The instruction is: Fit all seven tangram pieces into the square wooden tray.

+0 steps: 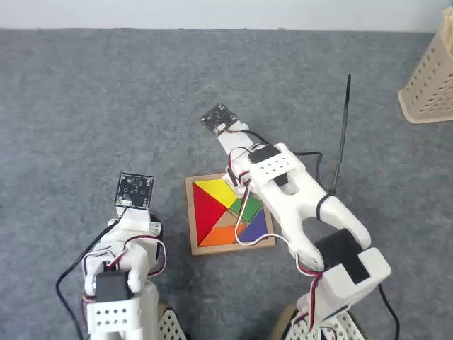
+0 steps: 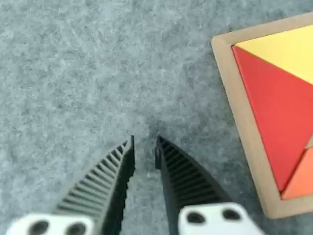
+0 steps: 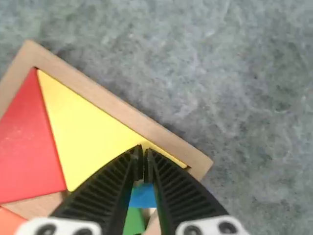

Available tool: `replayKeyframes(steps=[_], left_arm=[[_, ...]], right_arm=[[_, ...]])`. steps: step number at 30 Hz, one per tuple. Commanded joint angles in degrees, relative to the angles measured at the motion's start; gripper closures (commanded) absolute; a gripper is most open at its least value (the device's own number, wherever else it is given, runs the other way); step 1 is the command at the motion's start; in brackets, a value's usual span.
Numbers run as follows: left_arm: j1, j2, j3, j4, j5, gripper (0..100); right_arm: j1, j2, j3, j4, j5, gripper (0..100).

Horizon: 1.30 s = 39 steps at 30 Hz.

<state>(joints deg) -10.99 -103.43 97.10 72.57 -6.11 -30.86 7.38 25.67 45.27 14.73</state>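
A: Tangram tray (image 1: 190,216) lies dead centre; how full?

B: High view: mostly filled, with a bare wood patch (image 1: 226,219) mid-tray, so probably one piece is left. Left wrist: left gripper (image 2: 145,142) slightly parted, empty, at tray's 9 o'clock. Right wrist: right gripper (image 3: 143,154) closed over yellow triangle (image 3: 88,132), at the 1 o'clock corner.

The counter (image 1: 85,92) is covered with a grey, felt-like mat that reaches to every edge of the high view but the top one. In the far right corner stands a beige basket (image 1: 430,78) with small holes in its wall, and a thin black rod (image 1: 345,120) stands upright, well apart from it. Behind the counter runs a pale wall (image 1: 212,13)
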Motion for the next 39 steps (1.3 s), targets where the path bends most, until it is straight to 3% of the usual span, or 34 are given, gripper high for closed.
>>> replayKeyframes(steps=[1, 11, 14, 19, 35, 39], left_arm=[[0.1, -1.3, -0.5, 0.0, 0.4, 93], [0.1, -1.3, -0.5, 0.0, 0.4, 93], [0.1, -1.3, -0.5, 0.0, 0.4, 93], [0.1, -1.3, -0.5, 0.0, 0.4, 93], [0.1, -1.3, -0.5, 0.0, 0.4, 93], [0.1, -1.3, -0.5, 0.0, 0.4, 93]], right_arm=[[1.1, -2.5, -3.2, 0.0, -0.8, 99.3], [1.0, -13.1, 3.7, -3.0, -1.2, 99.3], [4.1, -13.1, 3.9, -3.6, -1.5, 99.3], [11.0, -12.4, 4.0, -2.2, -8.5, 99.3], [5.1, 0.0, -3.3, -0.7, -7.6, 99.3], [2.2, 0.0, -3.2, -0.7, -2.8, 99.3]])
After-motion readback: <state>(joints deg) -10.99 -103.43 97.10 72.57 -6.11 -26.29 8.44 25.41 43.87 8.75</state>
